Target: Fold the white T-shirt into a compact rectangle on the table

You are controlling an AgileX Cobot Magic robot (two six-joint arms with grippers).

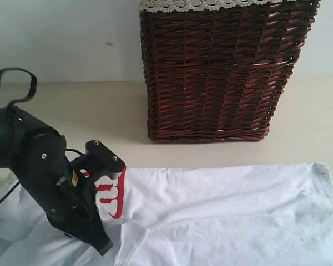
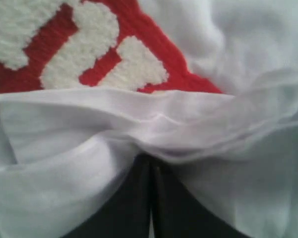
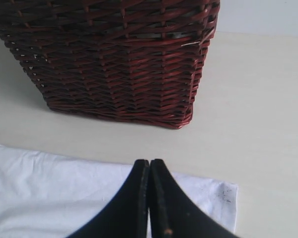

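1. The table (image 1: 100, 111), a broad cream-beige surface, fills the scene in front of a pale wall (image 1: 61, 39).
2. The white T-shirt (image 1: 227, 216) is spread flat across the near part of the table. It runs from the left edge of the exterior view almost to the right edge. Its left part is rumpled and partly turned over.
3. A dark red-brown wicker basket (image 1: 222, 72) stands upright on the table behind the shirt, apart from it, with bare table between the two.
4. The black left arm (image 1: 39, 172) is bent down over the left part of the shirt.
5. The left gripper (image 1: 102, 244) is lowered onto the cloth. In the left wrist view its dark fingers (image 2: 179, 208) are pressed together and a gathered fold of the shirt is pinched at their tips.
6. The right gripper (image 3: 149, 163) is seen only in its own wrist view. Its two black fingers are closed against each other with nothing between them, above the shirt's edge and facing the basket.
7. Fuzzy white lettering (image 1: 112, 197) outlined in red is shown on the shirt just beside the left gripper.
8. A white lace trim (image 1: 200, 5) lines the basket's top rim.
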